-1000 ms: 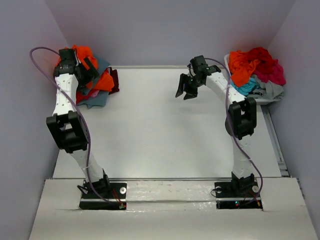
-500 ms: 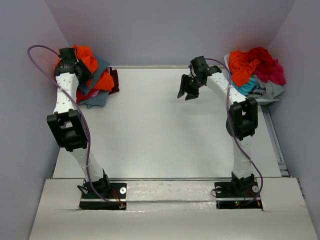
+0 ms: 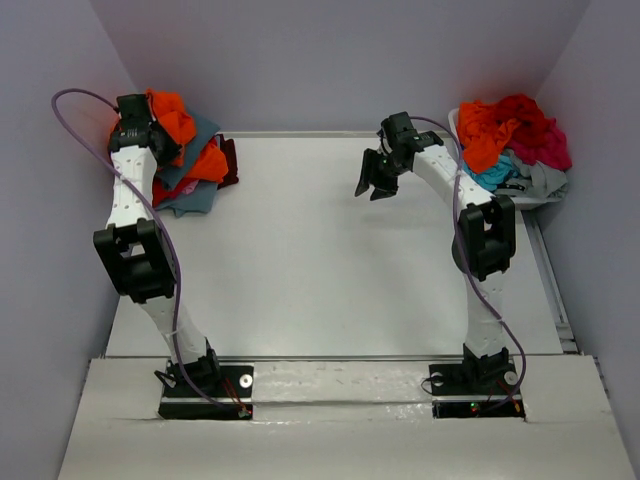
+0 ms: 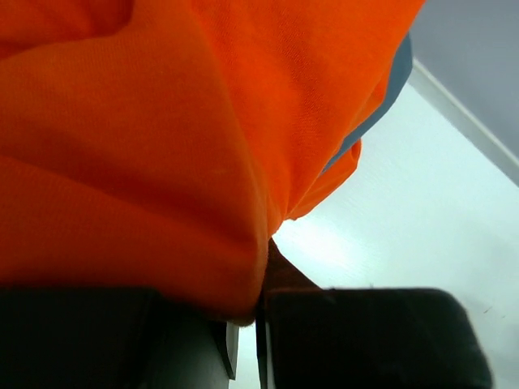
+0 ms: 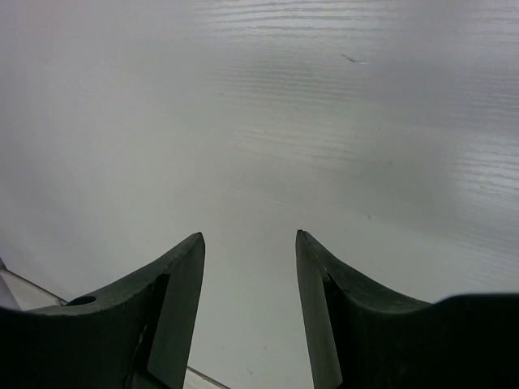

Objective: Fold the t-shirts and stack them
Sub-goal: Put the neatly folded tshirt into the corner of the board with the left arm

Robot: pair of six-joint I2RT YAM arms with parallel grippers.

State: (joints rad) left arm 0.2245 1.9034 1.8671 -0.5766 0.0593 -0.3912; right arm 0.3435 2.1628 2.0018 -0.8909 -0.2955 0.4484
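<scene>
Top view: left claw [image 3: 150, 135] at the tabletop's [image 3: 300, 270] 11 o'clock corner, on the orange t-shirt [image 3: 178, 115]. Right claw [image 3: 376, 182] hangs over bare surface near 1 o'clock.

Left wrist: jaws narrow, pinching an orange fold. Advice: lift slowly, straight up, so it peels off alone.

Right wrist: jaws wide, holding nothing.

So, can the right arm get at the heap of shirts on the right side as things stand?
Probably yes. The right gripper hangs open and empty over the table, and the heap of shirts lies close beside that arm with nothing between; it would need to turn toward it.
</scene>
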